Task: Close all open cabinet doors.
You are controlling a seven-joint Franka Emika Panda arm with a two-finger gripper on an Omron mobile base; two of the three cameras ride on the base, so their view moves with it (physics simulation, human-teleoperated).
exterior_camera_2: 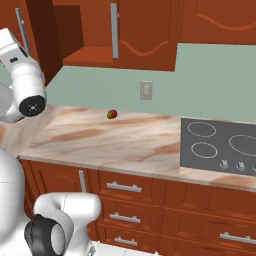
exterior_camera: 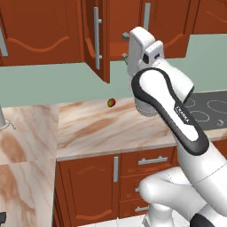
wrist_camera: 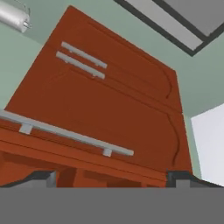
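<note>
Reddish-brown open cabinet door [exterior_camera: 98,40] juts edge-on at top centre of the left base view; gripper [wrist_camera: 109,177], jaws wide and empty, sits just right of it, at about handle [wrist_camera: 65,133] height. Risk: fingers snag the bar, or push glances off

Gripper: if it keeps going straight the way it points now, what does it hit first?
Most likely the open cabinet door: in the hand view its wood face and long silver bar handle lie just beyond the spread fingers. Depth is unclear, so I can't tell whether handle or panel comes first.
</note>
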